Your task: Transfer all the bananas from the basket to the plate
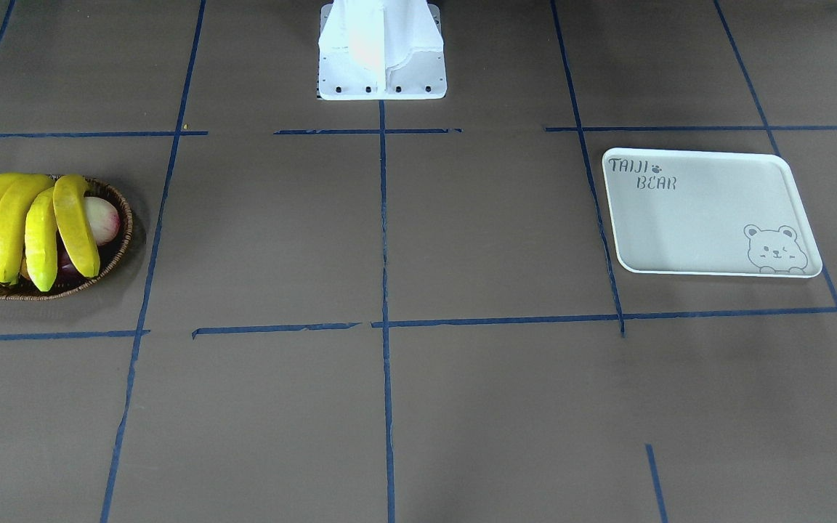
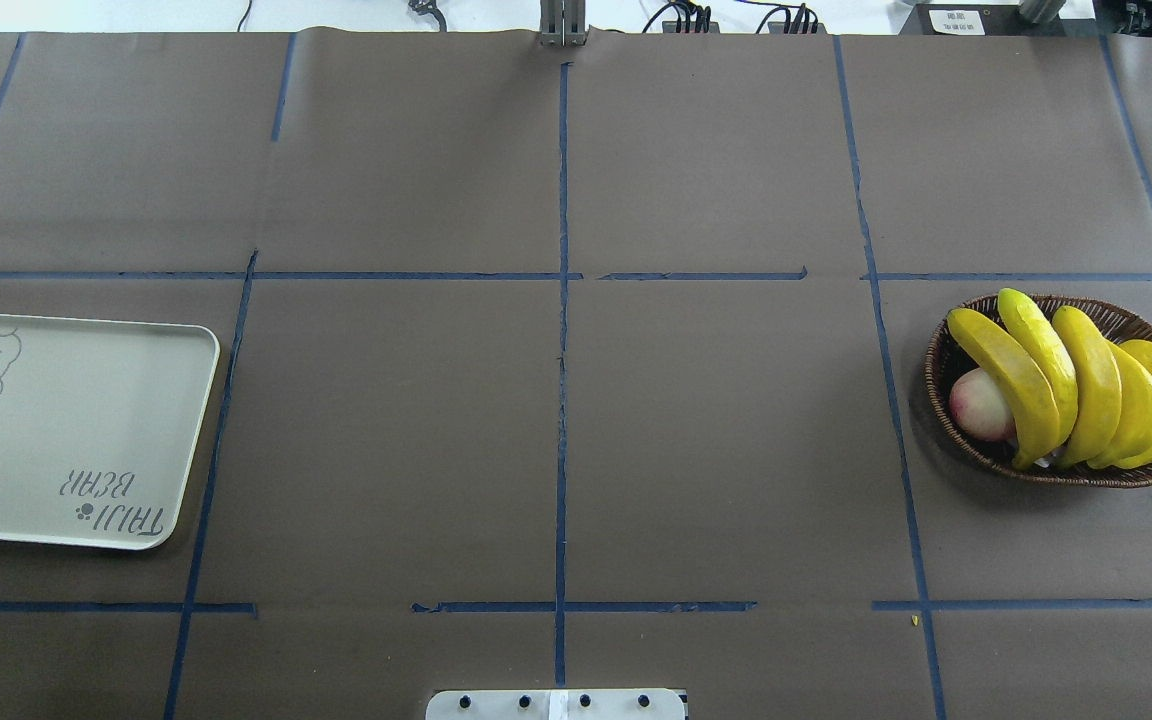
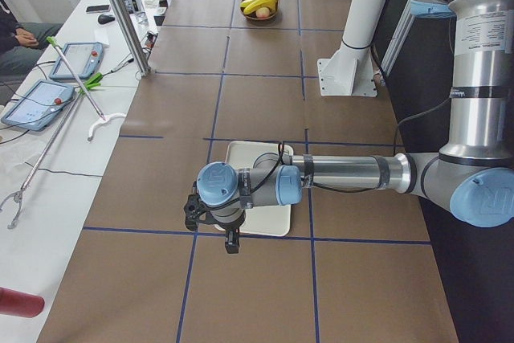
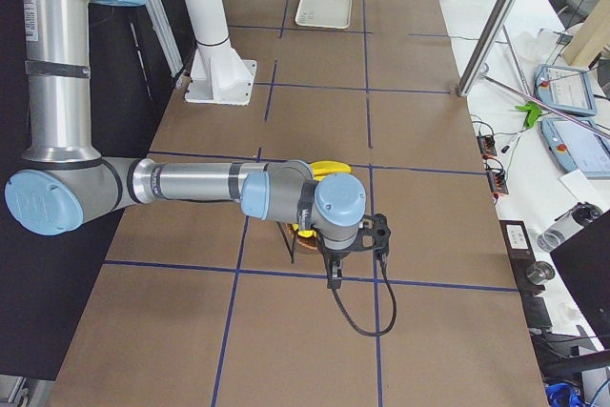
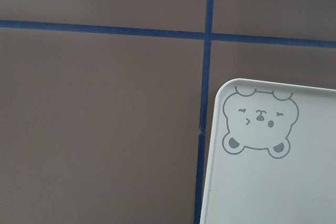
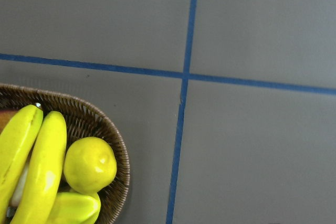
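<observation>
Overhead exterior: basket [image 2: 938, 370] holds bananas [image 2: 1066, 385] and perhaps a peach [image 2: 981, 405].

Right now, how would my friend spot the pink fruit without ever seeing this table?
At the robot's right end of the brown table sits a wicker basket. Tucked under its yellow bananas is one round fruit, the only pink one.

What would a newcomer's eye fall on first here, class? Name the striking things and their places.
The bright yellow bananas piled in the wicker basket on the robot's right stand out first. Next, the bare white plate with its bear print, on its left. The left arm stretches over the plate, the right arm over the basket.
</observation>
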Tool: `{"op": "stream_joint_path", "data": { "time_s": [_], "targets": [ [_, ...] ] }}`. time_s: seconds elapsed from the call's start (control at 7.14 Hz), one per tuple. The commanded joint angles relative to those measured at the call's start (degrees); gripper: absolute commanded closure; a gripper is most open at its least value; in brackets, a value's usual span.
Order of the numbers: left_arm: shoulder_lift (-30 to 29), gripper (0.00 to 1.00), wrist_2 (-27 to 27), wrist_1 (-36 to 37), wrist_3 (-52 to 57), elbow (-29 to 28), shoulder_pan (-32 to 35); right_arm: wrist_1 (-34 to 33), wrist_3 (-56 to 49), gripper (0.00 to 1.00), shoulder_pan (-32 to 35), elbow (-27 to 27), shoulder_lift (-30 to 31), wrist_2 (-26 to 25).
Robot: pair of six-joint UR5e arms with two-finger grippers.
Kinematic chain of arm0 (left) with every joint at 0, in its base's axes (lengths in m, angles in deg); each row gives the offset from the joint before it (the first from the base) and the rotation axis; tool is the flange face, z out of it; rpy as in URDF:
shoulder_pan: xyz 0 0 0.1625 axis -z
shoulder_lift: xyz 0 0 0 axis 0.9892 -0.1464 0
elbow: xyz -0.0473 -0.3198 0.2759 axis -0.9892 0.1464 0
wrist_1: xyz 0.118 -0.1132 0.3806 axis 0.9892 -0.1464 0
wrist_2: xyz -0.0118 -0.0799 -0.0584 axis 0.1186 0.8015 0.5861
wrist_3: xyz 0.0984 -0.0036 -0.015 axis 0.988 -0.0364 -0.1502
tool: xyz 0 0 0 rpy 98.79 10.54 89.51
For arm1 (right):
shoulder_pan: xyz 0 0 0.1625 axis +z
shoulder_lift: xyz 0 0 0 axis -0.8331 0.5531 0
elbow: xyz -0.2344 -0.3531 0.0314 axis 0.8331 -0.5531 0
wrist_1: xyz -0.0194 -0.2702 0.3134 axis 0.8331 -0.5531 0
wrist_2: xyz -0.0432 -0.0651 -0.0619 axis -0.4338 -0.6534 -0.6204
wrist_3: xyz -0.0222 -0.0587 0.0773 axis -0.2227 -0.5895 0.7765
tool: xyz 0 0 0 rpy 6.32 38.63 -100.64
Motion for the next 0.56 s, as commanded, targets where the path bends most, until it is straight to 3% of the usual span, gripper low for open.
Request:
{"op": "stream_joint_path", "data": {
  "time_s": [0.0,0.14,0.42],
  "targets": [
    [-0.12,0.0,0.06,0.0,-0.21,0.68,0.0,-2.3,0.68,0.0,-9.37,7.91,-5.67,-9.67],
    [-0.39,0.0,0.23,0.0,-0.21,1.12,0.0,-4.4,6.52,0.0,-11.08,9.08,-6.22,-8.14],
    [-2.75,0.0,0.15,-0.44,-0.3,2.26,-0.09,-4.16,11.49,0.0,-11.62,9.7,-5.53,1.84]
  ]
}}
